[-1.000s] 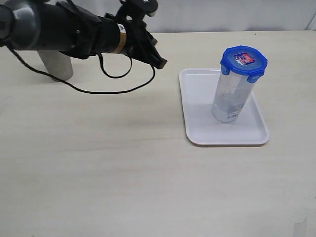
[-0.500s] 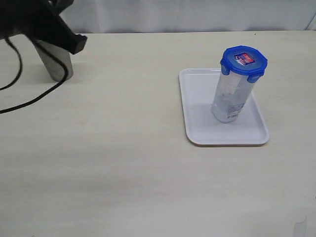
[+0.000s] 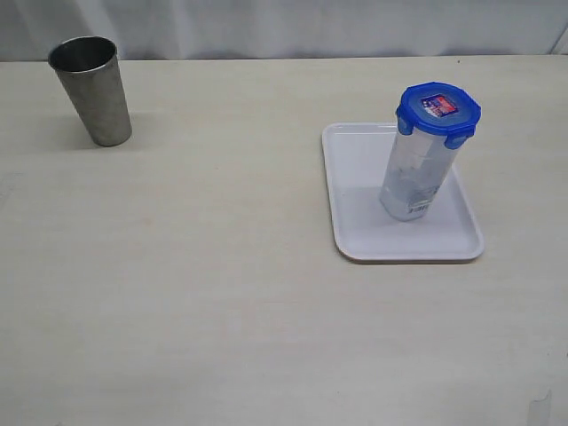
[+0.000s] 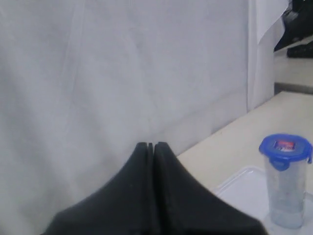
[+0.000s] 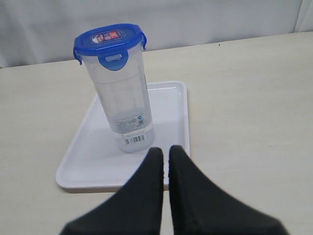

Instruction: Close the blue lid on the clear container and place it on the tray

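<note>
The clear container (image 3: 413,176) stands upright on the white tray (image 3: 355,222) with the blue lid (image 3: 438,111) snapped on top. Neither arm shows in the exterior view. My left gripper (image 4: 149,145) is shut and empty, raised well away, with the lidded clear container (image 4: 286,188) and the tray (image 4: 242,188) far off to one side. My right gripper (image 5: 166,151) is shut and empty, held above the table well back from the tray (image 5: 93,156), with the clear container (image 5: 122,100) and its blue lid (image 5: 108,41) some way beyond the fingertips.
A tapered steel cup (image 3: 90,89) stands upright at the far left of the table. A pale curtain (image 4: 122,73) hangs behind the table's back edge.
The left arm has pulled back to the left and out of the exterior view, uncovering the steel cup. The container, lid and tray have not moved.
</note>
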Robot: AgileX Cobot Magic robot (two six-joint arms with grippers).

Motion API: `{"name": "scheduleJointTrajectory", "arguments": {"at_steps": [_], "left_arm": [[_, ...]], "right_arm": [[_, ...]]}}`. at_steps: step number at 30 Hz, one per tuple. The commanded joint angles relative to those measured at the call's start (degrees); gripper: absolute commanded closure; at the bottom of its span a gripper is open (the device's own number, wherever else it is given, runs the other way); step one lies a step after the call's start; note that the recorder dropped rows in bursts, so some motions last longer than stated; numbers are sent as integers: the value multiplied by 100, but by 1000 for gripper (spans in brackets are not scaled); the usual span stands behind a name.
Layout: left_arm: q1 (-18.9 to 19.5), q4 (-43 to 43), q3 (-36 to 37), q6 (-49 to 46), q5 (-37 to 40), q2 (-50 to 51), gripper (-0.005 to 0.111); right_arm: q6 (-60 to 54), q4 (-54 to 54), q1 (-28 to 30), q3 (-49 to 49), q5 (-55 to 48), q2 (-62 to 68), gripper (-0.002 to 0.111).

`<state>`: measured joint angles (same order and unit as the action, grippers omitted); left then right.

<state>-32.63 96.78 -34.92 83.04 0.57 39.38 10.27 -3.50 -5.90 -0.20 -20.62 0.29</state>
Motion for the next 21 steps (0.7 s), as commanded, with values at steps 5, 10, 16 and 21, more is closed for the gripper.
{"name": "scheduleJointTrajectory", "arguments": {"at_steps": [5, 10, 16, 21], "left_arm": [[19, -48, 341, 131, -293, -1061, 107], [19, 6, 345, 120, -280, -1293, 107], [19, -3, 345, 120, -270, -1293, 107], [19, -3, 345, 120, -270, -1293, 107]], "right_arm": [[-12, 3, 40, 20, 14, -29, 104], [-12, 3, 40, 20, 14, -29, 104], [-12, 3, 40, 20, 14, -29, 104], [-12, 3, 40, 20, 14, -29, 104]]}}
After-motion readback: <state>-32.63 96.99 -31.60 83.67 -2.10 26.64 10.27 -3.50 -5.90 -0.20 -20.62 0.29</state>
